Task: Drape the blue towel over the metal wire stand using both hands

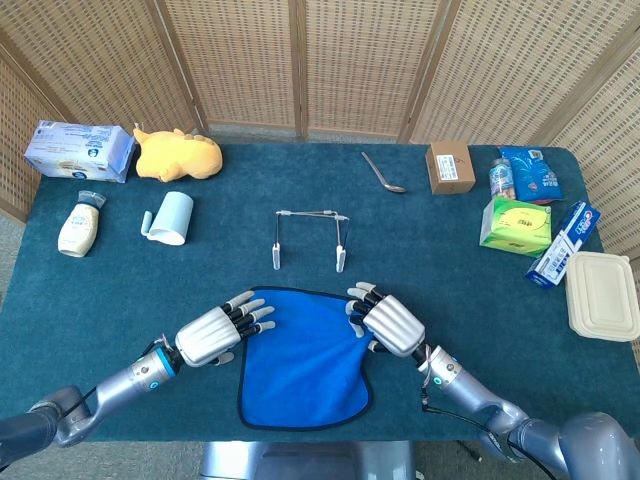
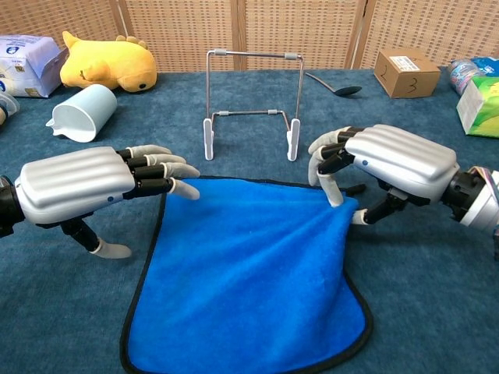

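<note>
Both hands at the towel's far corners, ready to lift

The blue towel (image 2: 245, 280) lies flat on the counter (image 1: 450, 270), near of the wire stand (image 2: 251, 101). Right hand (image 2: 382, 167) pinches its far right corner; left hand (image 2: 86, 183), fingers spread, hovers at the far left corner, holding nothing.

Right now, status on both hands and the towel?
Right hand pinching blue towel at far right corner. Left hand open at far left corner. Wire stand bare, nothing between.
</note>
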